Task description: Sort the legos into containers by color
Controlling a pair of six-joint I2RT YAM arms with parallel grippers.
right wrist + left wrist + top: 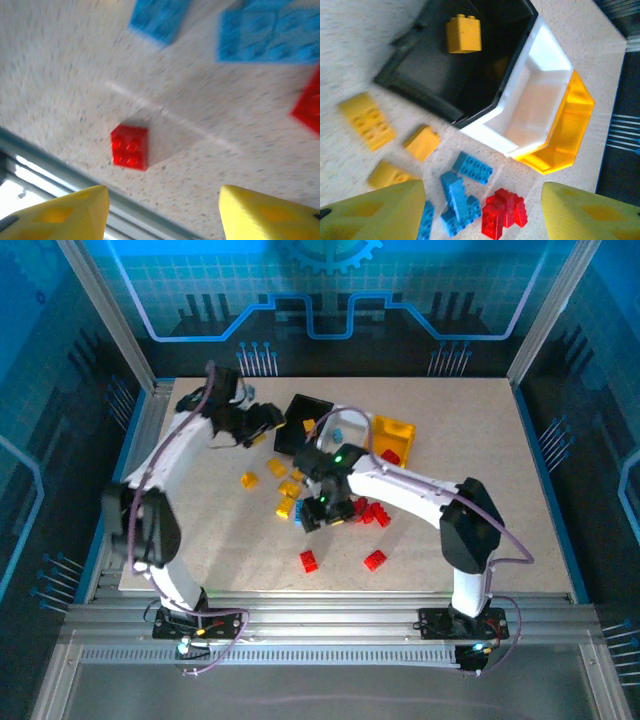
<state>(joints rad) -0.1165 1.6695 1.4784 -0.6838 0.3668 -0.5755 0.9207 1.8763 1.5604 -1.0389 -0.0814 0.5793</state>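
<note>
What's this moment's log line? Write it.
left fingers open, near black bin | right fingers open, near red brick | yellow brick in black bin

Containers: 3 total. 1 black bin (300, 406), 1 white bin (351, 420), 1 yellow-orange bin (401, 427).

Legos, overhead view:
- Yellow: 1 yellow brick (309, 425) inside black bin. Loose yellow legos (249, 480) on tabletop (480, 440), left of centre: min. 4.
- Red: 2 singles at near side, i.e. near-left red brick (309, 560) and near-right red brick (375, 559). Red cluster (372, 512) at centre: qty not determinable, pcs overlap.

Left wrist view: blue legos (472, 167) approx. 4, yellow loose 3, yellow in black bin 1.

Right wrist view: 1 whole red, 1 partial red at right edge, 2 blue, blurred.
</note>
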